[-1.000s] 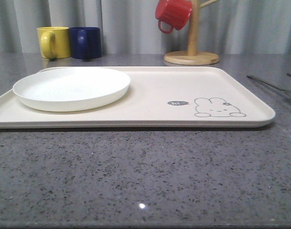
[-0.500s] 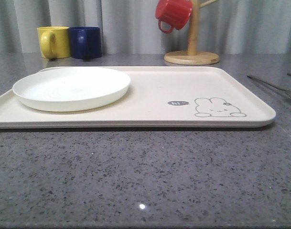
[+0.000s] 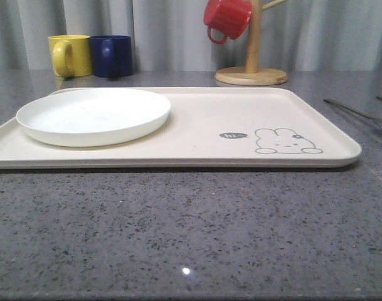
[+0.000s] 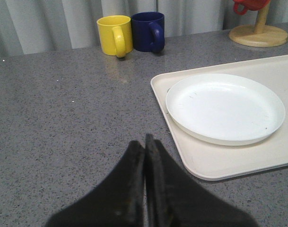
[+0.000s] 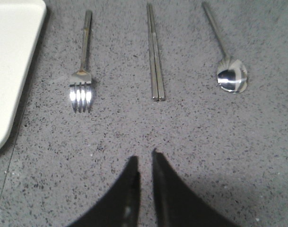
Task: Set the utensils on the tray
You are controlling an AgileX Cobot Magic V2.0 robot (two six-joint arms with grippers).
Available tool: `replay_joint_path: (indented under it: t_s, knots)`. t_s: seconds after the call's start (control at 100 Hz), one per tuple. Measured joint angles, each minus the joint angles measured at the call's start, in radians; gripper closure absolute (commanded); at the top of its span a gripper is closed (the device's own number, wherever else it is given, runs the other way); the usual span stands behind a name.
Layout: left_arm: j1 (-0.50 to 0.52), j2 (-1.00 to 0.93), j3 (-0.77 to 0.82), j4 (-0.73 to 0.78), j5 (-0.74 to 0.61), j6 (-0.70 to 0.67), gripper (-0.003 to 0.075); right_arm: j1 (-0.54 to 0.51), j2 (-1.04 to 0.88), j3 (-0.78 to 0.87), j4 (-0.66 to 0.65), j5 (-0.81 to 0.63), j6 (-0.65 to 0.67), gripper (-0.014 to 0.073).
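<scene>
- The cream tray (image 3: 197,125) lies flat on the grey speckled surface (image 3: 191,232), with a white plate (image 3: 93,116) sitting on its left part and a rabbit drawing near its right front corner
- The fork (image 5: 83,66), the pair of chopsticks (image 5: 154,56) and the spoon (image 5: 227,52) lie side by side on the surface to the right of the tray, off it, each apart from the next, the fork nearest the tray's edge
- The right tool (image 5: 144,165) hovers above bare surface near the chopsticks' ends, its fingers a narrow slit apart and holding nothing
- The left tool (image 4: 144,151) has its fingers pressed together, empty, over the surface left of the tray
- A yellow mug (image 3: 70,55) and a blue mug (image 3: 112,56) stand touching at the back left; a red mug (image 3: 227,19) hangs on a wooden stand (image 3: 251,69) behind the tray
</scene>
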Motion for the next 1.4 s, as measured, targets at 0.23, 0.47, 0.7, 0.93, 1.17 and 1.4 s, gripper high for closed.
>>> replay_joint_path:
  t_s: [0.23,0.47,0.7,0.93,1.17,1.4]
  knots:
    - [0.0,0.0,0.0,0.0,0.0,0.0,0.0739,0.051,0.32,-0.252,0.02,0.103,0.0,0.0226]
    - [0.0,0.0,0.0,0.0,0.0,0.0,0.0739,0.143,0.679,-0.518,0.032,0.256,0.0,0.0226]
    - [0.0,0.0,0.0,0.0,0.0,0.0,0.0739,0.148,0.981,-0.753,0.062,0.4,0.0,0.0226]
    - [-0.001,0.0,0.0,0.0,0.0,0.0,0.0739,0.148,1.141,-0.894,0.084,0.432,0.0,0.0226]
    - [-0.002,0.0,0.0,0.0,0.0,0.0,0.0739,0.148,1.204,-0.91,0.085,0.428,0.0,0.0385]
    - [-0.002,0.0,0.0,0.0,0.0,0.0,0.0739,0.148,1.207,-0.91,0.085,0.416,0.0,0.0618]
